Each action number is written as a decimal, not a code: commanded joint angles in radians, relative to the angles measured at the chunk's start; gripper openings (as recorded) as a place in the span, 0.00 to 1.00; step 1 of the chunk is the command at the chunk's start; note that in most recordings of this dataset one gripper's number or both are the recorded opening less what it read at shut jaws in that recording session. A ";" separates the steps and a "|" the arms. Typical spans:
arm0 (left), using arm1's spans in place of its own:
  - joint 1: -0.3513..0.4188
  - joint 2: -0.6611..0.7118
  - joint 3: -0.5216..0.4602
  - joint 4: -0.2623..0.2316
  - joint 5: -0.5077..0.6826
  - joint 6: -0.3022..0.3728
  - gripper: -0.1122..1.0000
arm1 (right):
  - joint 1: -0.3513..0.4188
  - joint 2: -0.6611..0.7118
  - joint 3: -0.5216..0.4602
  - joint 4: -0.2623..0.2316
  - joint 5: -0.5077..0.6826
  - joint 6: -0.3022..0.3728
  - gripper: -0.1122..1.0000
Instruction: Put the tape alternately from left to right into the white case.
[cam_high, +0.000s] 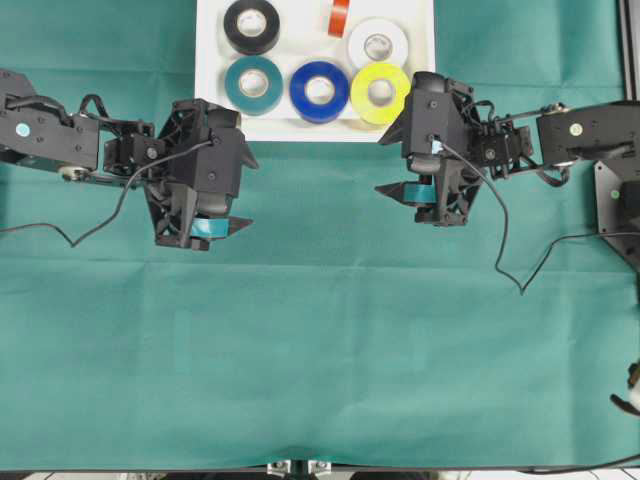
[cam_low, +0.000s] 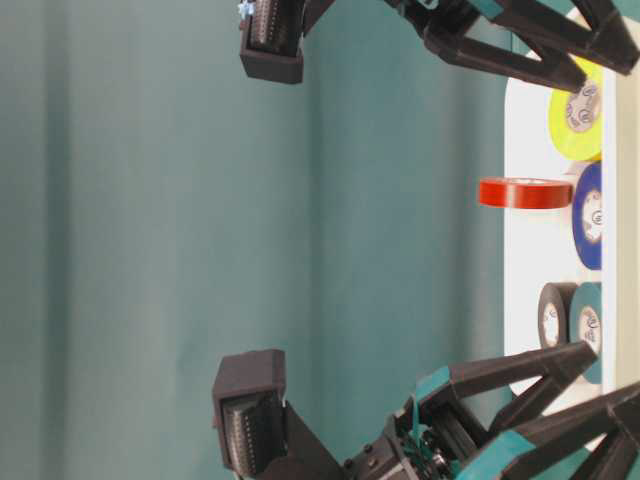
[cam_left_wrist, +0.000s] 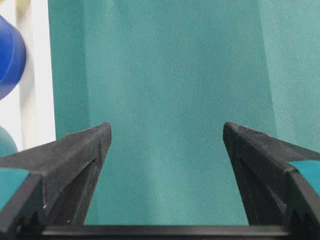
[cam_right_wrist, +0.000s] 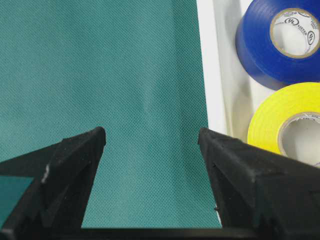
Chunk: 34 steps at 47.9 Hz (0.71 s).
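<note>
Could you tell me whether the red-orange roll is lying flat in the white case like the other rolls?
No. In the overhead view the red-orange roll stands on its edge in the white case, showing only a narrow band.

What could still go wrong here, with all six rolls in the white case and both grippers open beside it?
1. The red-orange roll stands on its edge in the white case, unlike the flat rolls; a bump could probably set it rolling or tip it onto the white roll.
2. The right gripper hangs open close to the case rim, near the yellow roll. A careless retreat might clip the rim and shift the case.
</note>
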 joint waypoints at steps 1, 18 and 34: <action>-0.008 -0.032 0.009 -0.002 -0.008 -0.002 0.78 | 0.003 -0.009 -0.008 -0.002 -0.008 0.000 0.86; -0.009 -0.083 0.041 -0.002 -0.008 0.000 0.78 | 0.003 -0.063 0.018 -0.002 -0.008 0.000 0.86; -0.009 -0.169 0.106 -0.002 -0.008 -0.002 0.78 | 0.003 -0.166 0.083 -0.002 -0.063 0.000 0.86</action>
